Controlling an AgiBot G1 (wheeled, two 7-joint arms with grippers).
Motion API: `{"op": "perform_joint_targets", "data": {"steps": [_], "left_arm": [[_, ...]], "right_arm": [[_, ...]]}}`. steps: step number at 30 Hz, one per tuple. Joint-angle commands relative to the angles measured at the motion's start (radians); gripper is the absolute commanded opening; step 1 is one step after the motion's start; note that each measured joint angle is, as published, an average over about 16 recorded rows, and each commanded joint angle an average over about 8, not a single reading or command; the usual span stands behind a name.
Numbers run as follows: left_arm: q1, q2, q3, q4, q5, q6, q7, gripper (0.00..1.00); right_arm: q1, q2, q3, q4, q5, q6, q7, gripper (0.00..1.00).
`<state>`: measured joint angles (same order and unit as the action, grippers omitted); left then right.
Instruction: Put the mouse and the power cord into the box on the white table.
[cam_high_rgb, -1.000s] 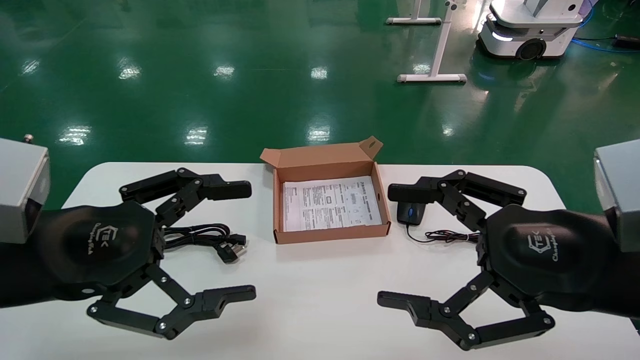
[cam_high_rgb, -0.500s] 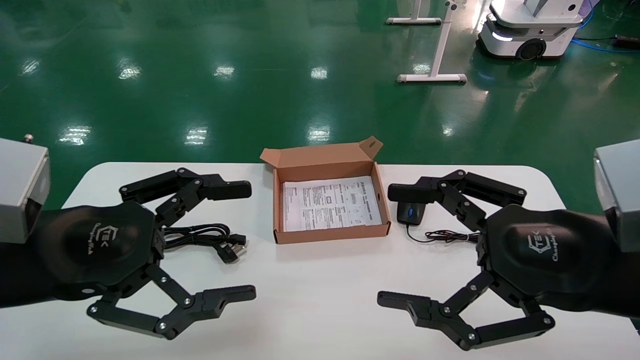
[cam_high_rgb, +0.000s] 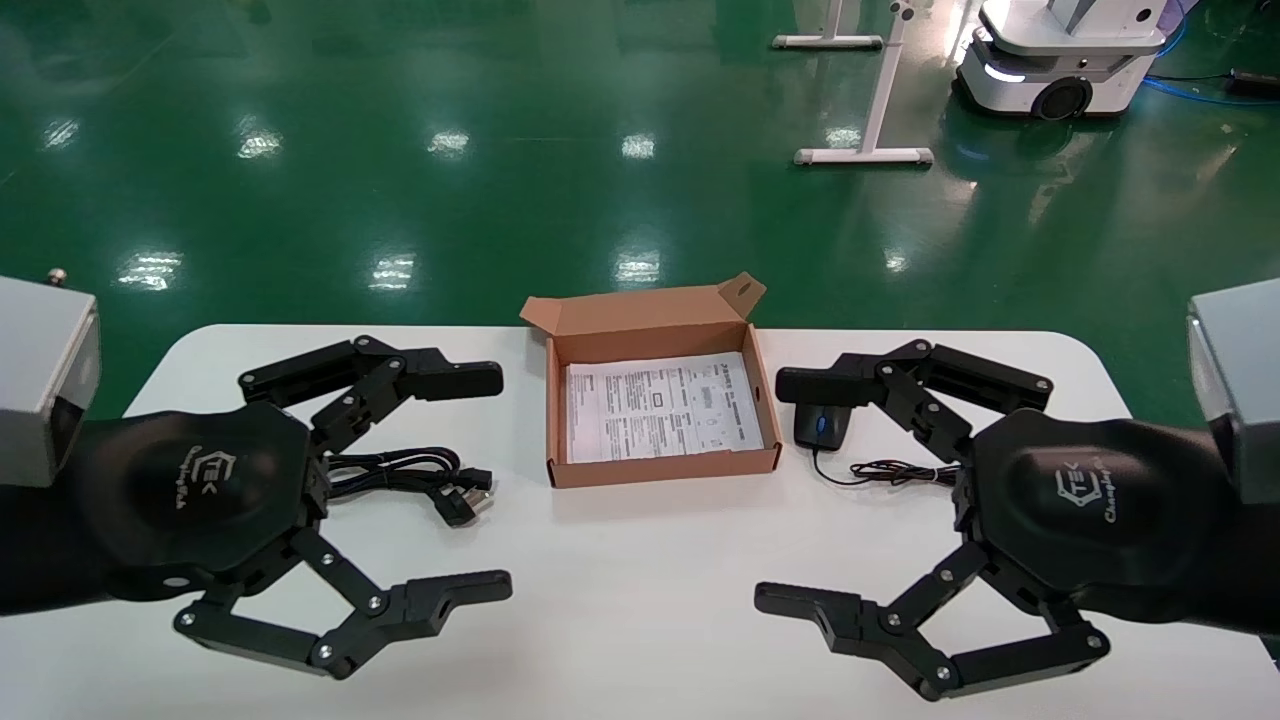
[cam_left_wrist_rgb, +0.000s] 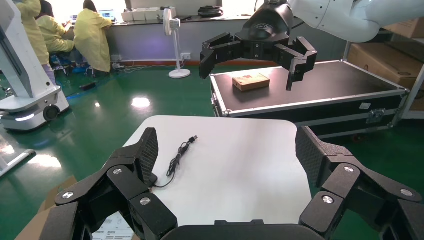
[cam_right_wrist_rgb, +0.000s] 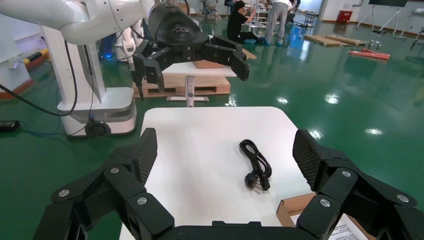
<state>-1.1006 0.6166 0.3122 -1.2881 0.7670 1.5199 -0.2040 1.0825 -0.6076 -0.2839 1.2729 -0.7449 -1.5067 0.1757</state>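
The brown cardboard box (cam_high_rgb: 660, 468) lies open in the middle of the white table (cam_high_rgb: 640, 590), its lid flap standing at the far side and a printed sheet on its bottom. The coiled black power cord (cam_high_rgb: 420, 478) (cam_right_wrist_rgb: 257, 167) lies left of the box, plug toward it. Right of the box sits the black mouse (cam_high_rgb: 820, 427), its thin cable (cam_high_rgb: 890, 472) (cam_left_wrist_rgb: 180, 155) trailing right. My left gripper (cam_high_rgb: 500, 482) (cam_left_wrist_rgb: 227, 155) hovers open over the cord. My right gripper (cam_high_rgb: 770, 492) (cam_right_wrist_rgb: 225, 155) hovers open beside the mouse. Neither holds anything.
Green floor surrounds the table. A white mobile robot base (cam_high_rgb: 1050, 60) and a white stand's legs (cam_high_rgb: 865, 155) are far behind at the right. A black flight case (cam_left_wrist_rgb: 310, 90) stands beyond the table's right end.
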Motion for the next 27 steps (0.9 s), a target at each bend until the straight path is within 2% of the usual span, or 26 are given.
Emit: {"op": "perform_joint_targets", "data": {"steps": [1, 6, 9, 13, 20, 27], "left_arm": [[0.008, -0.003, -0.007, -0.001, -0.006, 0.001, 0.003, 1.00], [-0.099, 0.026, 0.120, -0.002, 0.130, 0.057, -0.050, 1.00], [-0.179, 0.052, 0.214, 0.026, 0.234, 0.066, -0.068, 1.00], [-0.272, 0.088, 0.325, 0.109, 0.372, 0.065, -0.055, 1.00], [-0.462, 0.168, 0.500, 0.331, 0.608, 0.062, 0.022, 1.00], [-0.628, 0.266, 0.600, 0.586, 0.774, 0.040, 0.157, 1.00]], "right_arm": [[-0.003, 0.000, 0.002, 0.005, 0.004, 0.004, 0.004, 1.00], [0.035, 0.010, -0.021, -0.055, -0.056, -0.045, -0.054, 1.00], [0.080, 0.014, -0.054, -0.128, -0.118, -0.070, -0.124, 1.00], [0.152, 0.005, -0.107, -0.257, -0.219, -0.066, -0.234, 1.00], [0.297, -0.068, -0.194, -0.498, -0.433, -0.033, -0.441, 1.00], [0.441, -0.167, -0.289, -0.705, -0.640, -0.009, -0.658, 1.00]]}}
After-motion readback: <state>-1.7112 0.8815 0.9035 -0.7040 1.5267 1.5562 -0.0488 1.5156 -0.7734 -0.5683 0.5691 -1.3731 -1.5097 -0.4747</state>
